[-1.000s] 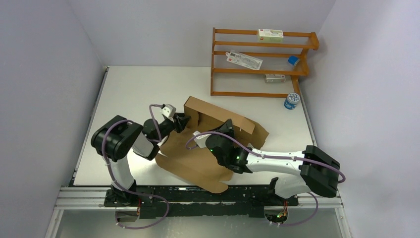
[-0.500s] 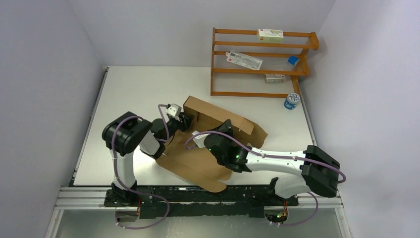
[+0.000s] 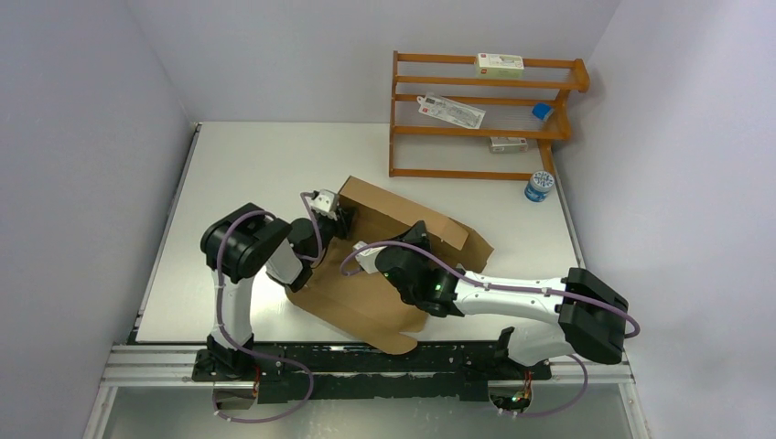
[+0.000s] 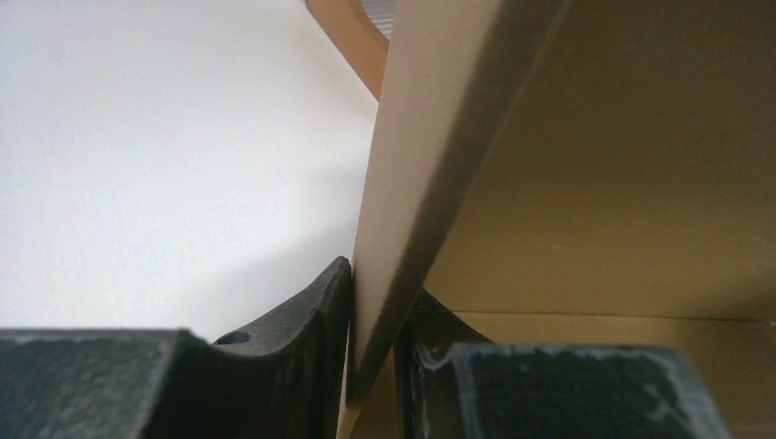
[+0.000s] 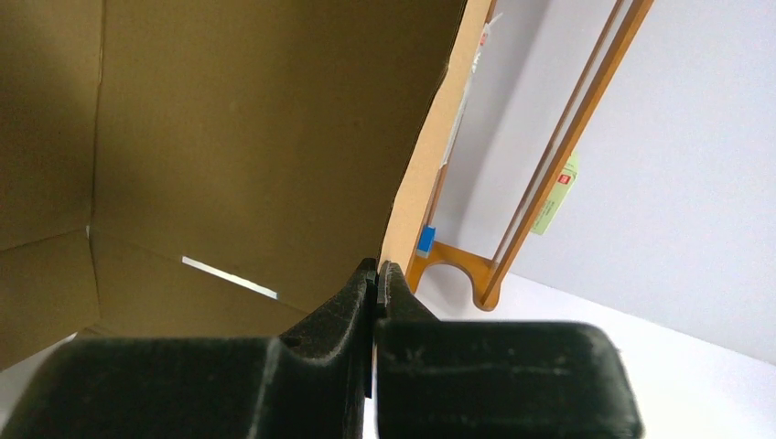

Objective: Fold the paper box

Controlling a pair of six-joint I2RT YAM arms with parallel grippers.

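On the table (image 3: 238, 174) the paper box (image 3: 366, 294) lies central, back wall up at 12 o'clock. My left claw (image 4: 375, 302) has come in from 9 o'clock and pinches its side wall, ready to fold; right claw (image 5: 376, 270) stays shut at the back wall

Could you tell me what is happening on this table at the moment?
Two robot arms are folding a brown cardboard box on the white table. The left pincer has an upright wall at the box's left end between its fingers and seems to pinch it. The right pincer is shut, its tips at the edge of the raised far wall; whether it grips that wall I cannot tell. The near part of the box lies flat, not yet folded up.
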